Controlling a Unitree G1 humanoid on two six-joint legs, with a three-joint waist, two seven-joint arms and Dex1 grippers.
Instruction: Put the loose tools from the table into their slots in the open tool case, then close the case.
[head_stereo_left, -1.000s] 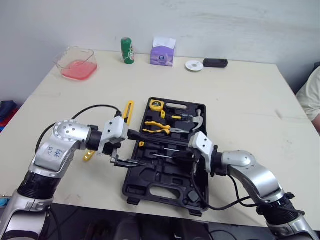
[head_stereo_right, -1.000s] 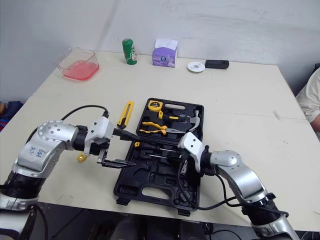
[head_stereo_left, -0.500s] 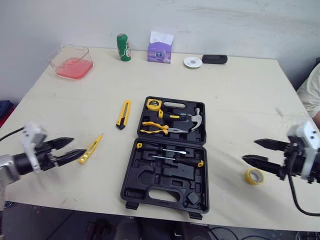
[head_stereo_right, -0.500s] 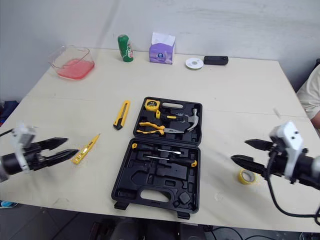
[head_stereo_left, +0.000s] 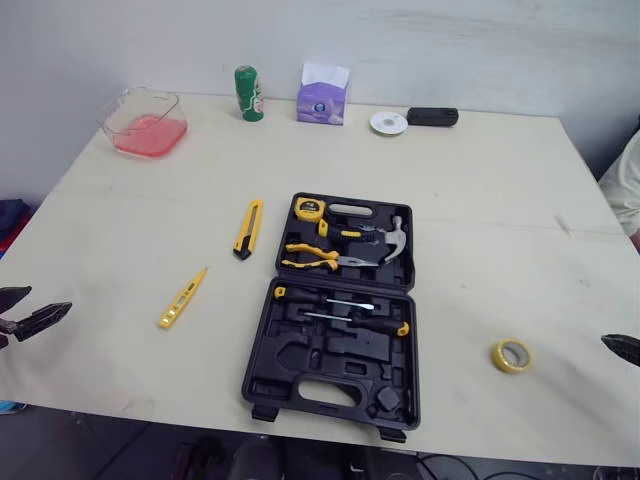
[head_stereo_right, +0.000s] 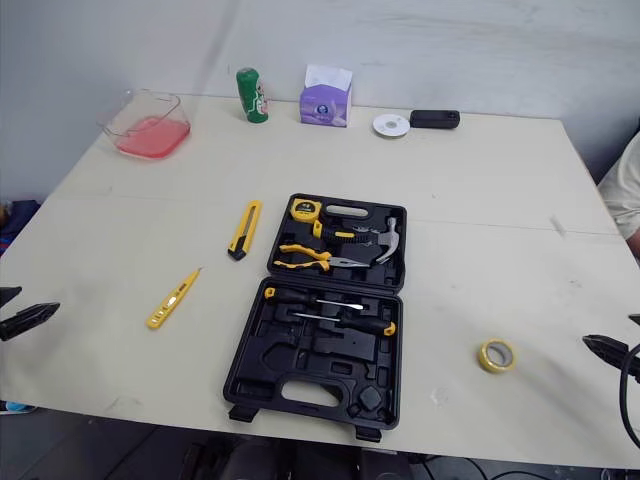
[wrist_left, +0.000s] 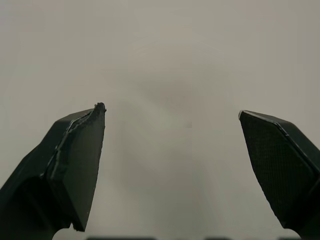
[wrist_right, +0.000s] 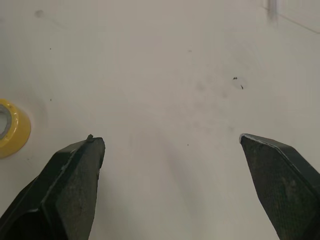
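My fingers (wrist_right: 280, 175) showing matt black, textured faces; tool case (head_stereo_left: 300, 360) looking matt black plastic; hammer head (head_stereo_left: 398, 240) gleaming metal; table (head_stereo_left: 480, 220) smooth, matt.

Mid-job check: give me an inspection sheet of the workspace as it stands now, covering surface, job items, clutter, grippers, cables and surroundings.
Surface: beige table, a few small dark specks.
Job's things: open tool case holds tape measure, pliers, hammer and screwdrivers; utility knife, yellow tester pen and tape roll lie loose on the table.
Clutter: pink tray, green can, tissue box, white disc, black device, all along the far edge.
Grippers: left gripper and right gripper open, empty.
Cables: black cable beside the right gripper.
Surroundings: pale wall; a person's sleeve at the right.
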